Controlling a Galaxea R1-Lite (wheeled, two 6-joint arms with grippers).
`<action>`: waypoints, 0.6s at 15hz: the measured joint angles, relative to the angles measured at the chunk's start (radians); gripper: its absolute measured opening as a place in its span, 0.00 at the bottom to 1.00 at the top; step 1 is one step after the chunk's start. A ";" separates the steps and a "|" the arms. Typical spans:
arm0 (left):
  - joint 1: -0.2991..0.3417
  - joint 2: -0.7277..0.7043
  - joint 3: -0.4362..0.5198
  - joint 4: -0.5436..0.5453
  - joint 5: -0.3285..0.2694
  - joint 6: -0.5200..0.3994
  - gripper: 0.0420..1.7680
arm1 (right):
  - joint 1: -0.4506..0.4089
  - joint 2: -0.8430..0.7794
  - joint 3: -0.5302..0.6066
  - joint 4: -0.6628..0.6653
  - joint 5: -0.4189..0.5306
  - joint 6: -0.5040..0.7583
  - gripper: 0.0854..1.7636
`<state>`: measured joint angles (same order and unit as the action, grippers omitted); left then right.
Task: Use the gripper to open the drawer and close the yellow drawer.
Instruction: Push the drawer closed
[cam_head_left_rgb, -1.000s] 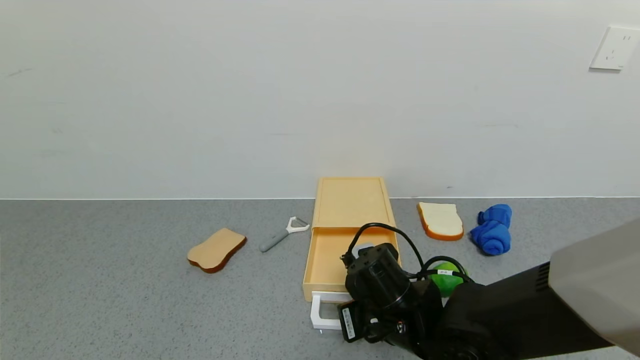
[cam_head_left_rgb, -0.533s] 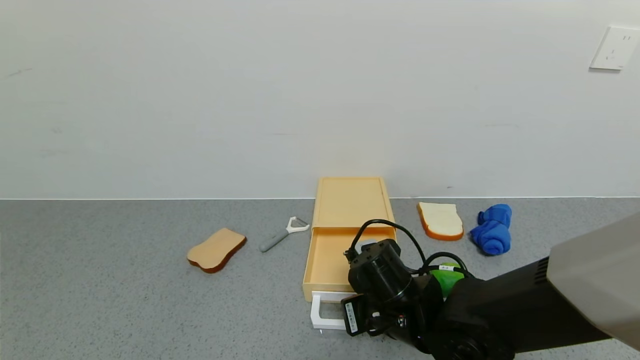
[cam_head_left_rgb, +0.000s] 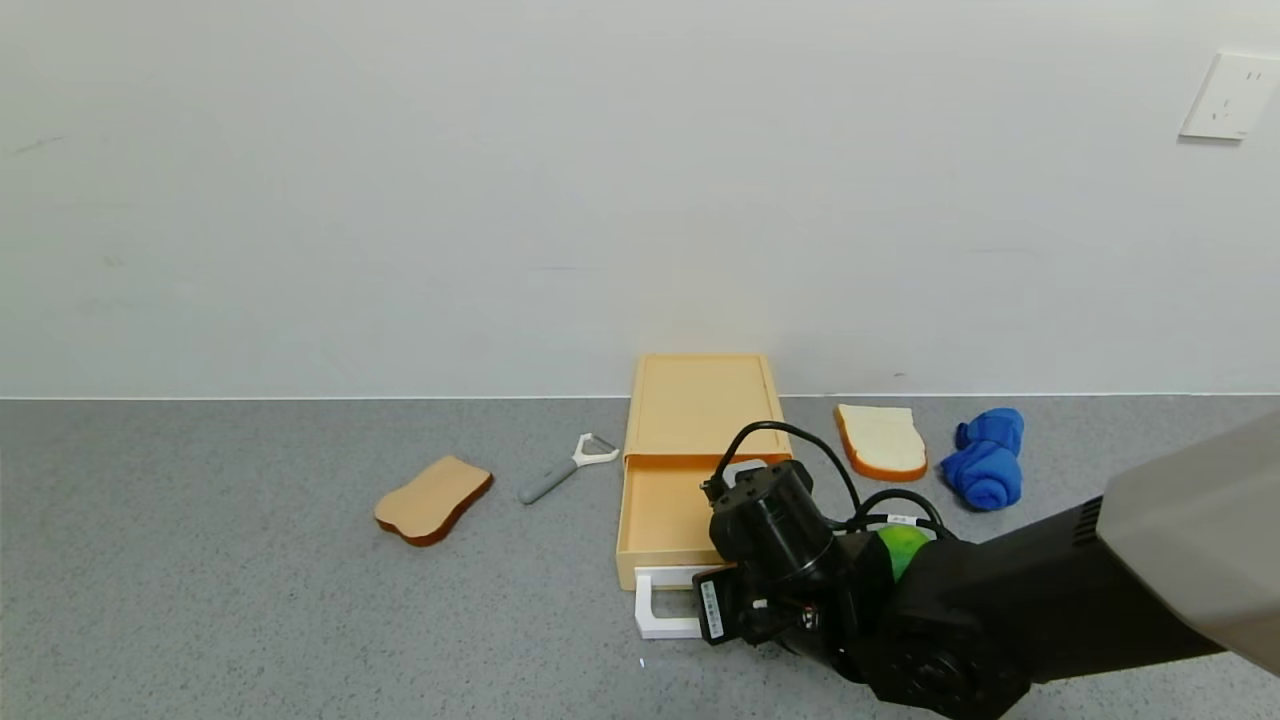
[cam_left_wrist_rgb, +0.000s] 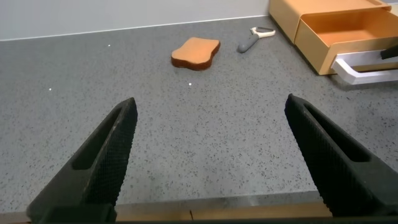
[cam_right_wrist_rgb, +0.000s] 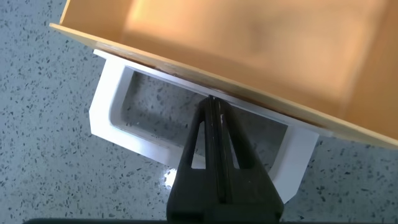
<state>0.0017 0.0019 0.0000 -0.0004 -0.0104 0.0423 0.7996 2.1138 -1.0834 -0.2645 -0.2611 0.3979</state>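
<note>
Grey speckled surface (cam_head_left_rgb: 200, 560) fills the lower half of the head view. Going from the left: a tan bread slice (cam_head_left_rgb: 433, 499) lies left of centre, then a peeler (cam_head_left_rgb: 566, 468) with a grey handle and white head, just left of the drawer (cam_head_left_rgb: 695, 430). The drawer is a flat pale yellow-tan box at the centre, its back against the wall; its one tray is pulled partway out toward the lower edge, and nothing shows in the part of the tray that is visible. A white loop handle (cam_head_left_rgb: 662, 604) sticks out from the tray front. The right hand (cam_right_wrist_rgb: 216, 124) sits at that handle, its fingers pressed together with nothing between them, their tips reaching through the loop to the tray's front edge. A green round thing (cam_head_left_rgb: 903, 545) peeks out behind the right arm. Right of the drawer lie a second bread slice (cam_head_left_rgb: 881, 441), white-faced, and a blue cloth (cam_head_left_rgb: 985, 458). That makes two slices and one of everything else. The left hand (cam_left_wrist_rgb: 214, 158) hovers spread wide and empty over bare surface, in the left wrist view.
</note>
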 joint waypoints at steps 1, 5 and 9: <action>-0.001 0.000 0.000 0.000 0.000 0.000 0.97 | -0.002 0.000 0.000 -0.001 0.000 0.000 0.02; 0.000 0.000 0.000 0.000 0.000 0.000 0.97 | -0.013 0.007 0.000 -0.048 0.003 0.002 0.02; 0.000 0.000 0.000 0.000 0.000 0.000 0.97 | -0.020 0.027 -0.005 -0.095 0.005 0.000 0.02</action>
<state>0.0013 0.0017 0.0000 -0.0004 -0.0109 0.0423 0.7794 2.1409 -1.0881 -0.3598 -0.2557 0.3979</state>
